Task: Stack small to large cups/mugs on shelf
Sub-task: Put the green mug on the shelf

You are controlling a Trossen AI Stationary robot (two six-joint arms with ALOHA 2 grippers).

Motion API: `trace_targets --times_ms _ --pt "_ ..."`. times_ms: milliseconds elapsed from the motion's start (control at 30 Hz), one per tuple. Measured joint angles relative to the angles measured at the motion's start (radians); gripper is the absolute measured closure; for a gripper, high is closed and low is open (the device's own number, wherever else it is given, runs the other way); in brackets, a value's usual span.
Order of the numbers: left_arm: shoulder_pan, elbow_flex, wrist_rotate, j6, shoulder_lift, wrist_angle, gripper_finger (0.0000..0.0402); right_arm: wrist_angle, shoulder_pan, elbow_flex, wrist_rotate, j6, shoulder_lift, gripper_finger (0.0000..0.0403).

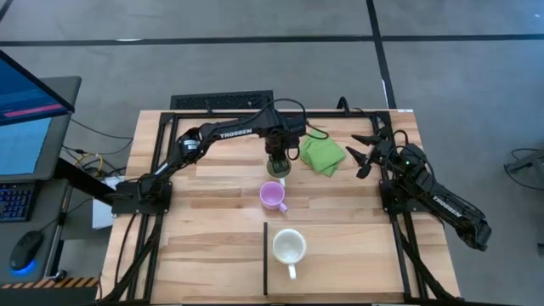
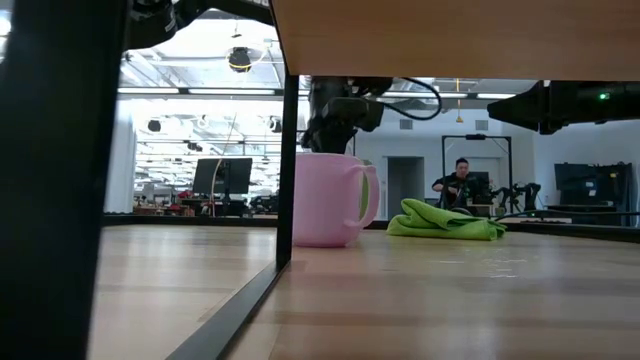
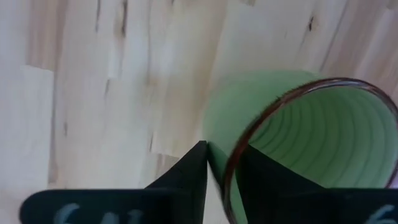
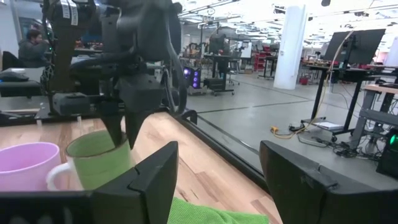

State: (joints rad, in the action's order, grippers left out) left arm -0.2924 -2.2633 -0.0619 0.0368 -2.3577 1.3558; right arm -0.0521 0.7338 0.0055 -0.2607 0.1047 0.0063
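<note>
The green mug [image 1: 278, 165] stands far of centre on the table, and my left gripper [image 1: 278, 157] is shut on its rim from above; it also shows in the left wrist view [image 3: 311, 137] and the right wrist view [image 4: 93, 155]. The light purple mug [image 1: 272, 195] stands upright just nearer, and the white mug [image 1: 289, 246] stands upright on the shelf section [image 1: 348, 255], right of the black strip [image 1: 265, 255]. My right gripper [image 1: 364, 153] is open and empty at the far right, beyond the green cloth. My left gripper holds the green mug by its rim wall [image 3: 225, 168], one finger [image 3: 267, 180] inside the mug and one [image 3: 186, 174] outside. The fingers point down from above [image 4: 124, 134]. The mug is mouth up; I cannot tell whether its base is on the table.
A crumpled green cloth [image 1: 323, 155] lies between the green mug and my right gripper. The purple mug [image 2: 325, 200] hides most of the green one in the low view. Bare wood lies on the table's left half [image 1: 212, 238] and at the near right.
</note>
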Motion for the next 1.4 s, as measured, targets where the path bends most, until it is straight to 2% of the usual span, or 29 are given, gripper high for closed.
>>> trace_targets --times_ms 600,967,1200,1400 --pt "0.001 0.001 0.024 0.006 0.000 0.015 0.0222 0.000 0.000 0.000 0.000 0.000 0.000 0.0154" --pt "0.000 0.001 0.027 0.001 0.000 0.026 0.0216 0.000 0.000 0.000 0.000 0.000 0.000 0.0154" --pt "0.000 -0.052 0.112 -0.009 0.000 0.076 0.0216 0.000 0.000 0.000 0.000 0.000 0.000 0.0154" --pt "0.001 -0.090 0.126 -0.023 0.017 0.062 0.0216 0.000 0.000 0.000 0.000 0.000 0.000 0.0154"
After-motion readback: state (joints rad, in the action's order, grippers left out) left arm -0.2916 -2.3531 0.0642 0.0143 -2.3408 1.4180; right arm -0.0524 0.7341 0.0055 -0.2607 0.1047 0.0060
